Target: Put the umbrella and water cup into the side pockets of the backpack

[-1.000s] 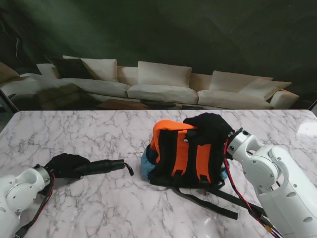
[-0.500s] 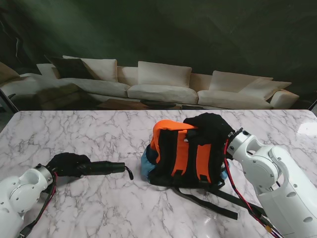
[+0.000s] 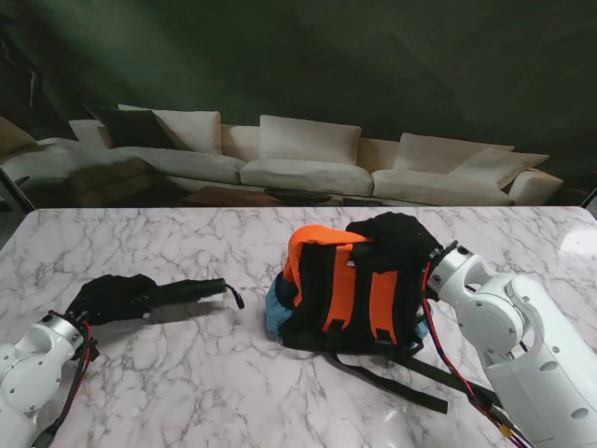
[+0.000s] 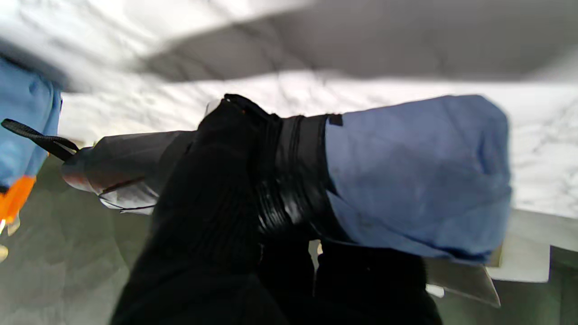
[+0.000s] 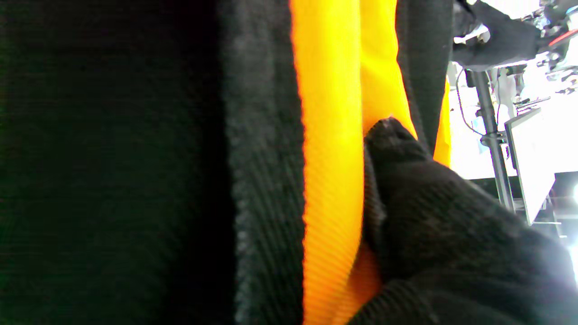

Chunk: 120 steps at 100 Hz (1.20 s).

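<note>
Our left hand (image 3: 110, 297) is clenched around the folded umbrella (image 3: 191, 290), lifted off the tabletop (image 3: 233, 392), well left of the backpack (image 3: 350, 289). Our right hand (image 3: 399, 245) grips the backpack's top. We should keep the pack steady and aim the umbrella's tip at the near side pocket.

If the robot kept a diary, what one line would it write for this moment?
left hand: grips folded umbrella | right hand: holds backpack top | umbrella not yet pocketed

Backpack (image 3: 350, 289) orange-black — umbrella (image 3: 187, 290) blue and black — table (image 3: 187, 392) white, grey-veined marble.
</note>
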Available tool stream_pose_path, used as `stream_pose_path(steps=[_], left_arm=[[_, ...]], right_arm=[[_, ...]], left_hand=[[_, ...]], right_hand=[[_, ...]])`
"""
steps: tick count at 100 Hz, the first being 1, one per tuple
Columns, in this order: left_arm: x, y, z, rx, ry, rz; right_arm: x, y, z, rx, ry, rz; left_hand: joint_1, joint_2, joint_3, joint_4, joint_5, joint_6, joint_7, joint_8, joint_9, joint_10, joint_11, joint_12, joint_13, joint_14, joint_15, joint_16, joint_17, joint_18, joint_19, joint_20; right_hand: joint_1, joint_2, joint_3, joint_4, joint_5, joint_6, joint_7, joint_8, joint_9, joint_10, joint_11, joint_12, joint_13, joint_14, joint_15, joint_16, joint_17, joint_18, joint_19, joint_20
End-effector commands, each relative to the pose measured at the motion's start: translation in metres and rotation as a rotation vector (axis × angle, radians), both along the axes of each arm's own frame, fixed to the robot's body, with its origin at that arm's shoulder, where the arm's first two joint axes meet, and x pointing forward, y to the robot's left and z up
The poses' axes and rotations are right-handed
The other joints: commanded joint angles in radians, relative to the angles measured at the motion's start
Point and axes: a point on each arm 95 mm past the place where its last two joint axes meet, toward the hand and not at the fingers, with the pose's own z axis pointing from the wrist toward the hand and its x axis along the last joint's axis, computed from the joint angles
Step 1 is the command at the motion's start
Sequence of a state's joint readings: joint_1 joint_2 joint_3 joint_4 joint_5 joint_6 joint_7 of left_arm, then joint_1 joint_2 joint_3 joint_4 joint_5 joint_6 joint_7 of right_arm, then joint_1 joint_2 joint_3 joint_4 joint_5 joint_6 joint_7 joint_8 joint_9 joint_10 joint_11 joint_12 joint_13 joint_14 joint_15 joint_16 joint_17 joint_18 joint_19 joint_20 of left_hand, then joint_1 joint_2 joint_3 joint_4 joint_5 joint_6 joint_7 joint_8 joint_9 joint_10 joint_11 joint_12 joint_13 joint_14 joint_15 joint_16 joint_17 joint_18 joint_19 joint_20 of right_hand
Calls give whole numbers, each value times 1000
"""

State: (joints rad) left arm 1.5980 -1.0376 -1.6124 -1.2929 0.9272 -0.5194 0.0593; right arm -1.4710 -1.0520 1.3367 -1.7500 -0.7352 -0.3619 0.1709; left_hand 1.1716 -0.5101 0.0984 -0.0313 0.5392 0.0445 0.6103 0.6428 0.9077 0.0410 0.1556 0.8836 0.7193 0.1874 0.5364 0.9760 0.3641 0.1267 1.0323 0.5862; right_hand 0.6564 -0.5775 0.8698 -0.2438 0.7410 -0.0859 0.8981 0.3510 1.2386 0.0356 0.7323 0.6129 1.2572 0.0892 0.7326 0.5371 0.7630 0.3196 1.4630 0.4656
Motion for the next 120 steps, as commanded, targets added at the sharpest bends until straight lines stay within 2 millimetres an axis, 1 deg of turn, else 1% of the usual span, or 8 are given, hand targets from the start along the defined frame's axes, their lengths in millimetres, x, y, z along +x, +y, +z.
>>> stream_pose_path(steps=[1, 20, 36, 49, 59, 83, 95, 120], left_arm=[[8, -3, 18, -37, -56, -1], [14, -5, 45, -99, -163, 2], [18, -12, 69, -159, -230, -28], [21, -23, 87, -260, -265, -48], [23, -37, 95, -355, -283, -69], [29, -78, 100, -550, -275, -141], [29, -100, 94, -621, -231, -180], [33, -135, 81, -672, -132, -228]], right_arm=[[-1, -4, -17, -21, 48, -17], [-1, -5, -17, -16, 51, -21], [0, -6, -16, -18, 48, -23], [0, -7, -16, -20, 47, -27], [0, -8, -16, -16, 46, -31], [2, -9, -14, -16, 41, -41], [2, -11, -13, -13, 37, -46], [3, -13, -13, -8, 35, -51]], left_hand=[[119, 126, 127, 37, 120, -105, 246, 48, 88, -21, 80, 5, 42, 37, 79, -3, 42, -61, 82, 21], [119, 130, 125, 38, 114, -102, 245, 44, 84, -24, 79, 6, 38, 33, 75, -5, 37, -62, 76, 16], [119, 132, 124, 40, 113, -101, 246, 44, 83, -22, 78, 6, 39, 33, 72, -7, 40, -61, 74, 13], [119, 132, 124, 41, 112, -98, 244, 44, 82, -22, 76, 5, 37, 34, 69, -9, 38, -60, 71, 9], [119, 132, 124, 41, 112, -98, 244, 45, 82, -21, 74, 4, 39, 34, 66, -10, 39, -59, 70, 7], [119, 136, 125, 41, 109, -96, 241, 46, 79, -21, 75, 8, 36, 32, 65, -7, 36, -61, 69, 5], [119, 140, 123, 41, 103, -98, 243, 52, 73, -24, 75, 10, 31, 29, 65, -3, 31, -65, 71, 6], [119, 141, 120, 40, 102, -98, 241, 50, 72, -23, 76, 8, 30, 27, 63, -3, 29, -64, 71, 6]], right_hand=[[121, 82, 85, 50, 72, -174, 86, 10, 13, -53, 62, -5, 48, 6, -6, 12, -7, -1, -2, -8], [121, 83, 84, 51, 72, -175, 85, 11, 13, -52, 62, -5, 48, 7, -6, 12, -7, -1, -2, -8], [121, 82, 85, 51, 75, -175, 85, 12, 12, -52, 61, -5, 48, 5, -6, 13, -7, -1, -2, -8], [121, 82, 85, 51, 76, -173, 85, 12, 13, -53, 61, -5, 49, 7, -6, 13, -7, -1, -2, -8], [121, 83, 85, 51, 77, -175, 85, 13, 13, -53, 61, -5, 49, 6, -6, 13, -7, -1, -2, -8], [120, 83, 86, 51, 82, -179, 88, 17, 14, -54, 62, -4, 49, 5, -4, 14, -7, -1, -2, -8], [120, 83, 87, 52, 83, -182, 90, 21, 14, -54, 62, -3, 49, 5, -4, 15, -7, -1, -2, -8], [120, 84, 87, 51, 87, -183, 92, 28, 13, -54, 63, -2, 49, 5, -3, 15, -7, -1, -2, -8]])
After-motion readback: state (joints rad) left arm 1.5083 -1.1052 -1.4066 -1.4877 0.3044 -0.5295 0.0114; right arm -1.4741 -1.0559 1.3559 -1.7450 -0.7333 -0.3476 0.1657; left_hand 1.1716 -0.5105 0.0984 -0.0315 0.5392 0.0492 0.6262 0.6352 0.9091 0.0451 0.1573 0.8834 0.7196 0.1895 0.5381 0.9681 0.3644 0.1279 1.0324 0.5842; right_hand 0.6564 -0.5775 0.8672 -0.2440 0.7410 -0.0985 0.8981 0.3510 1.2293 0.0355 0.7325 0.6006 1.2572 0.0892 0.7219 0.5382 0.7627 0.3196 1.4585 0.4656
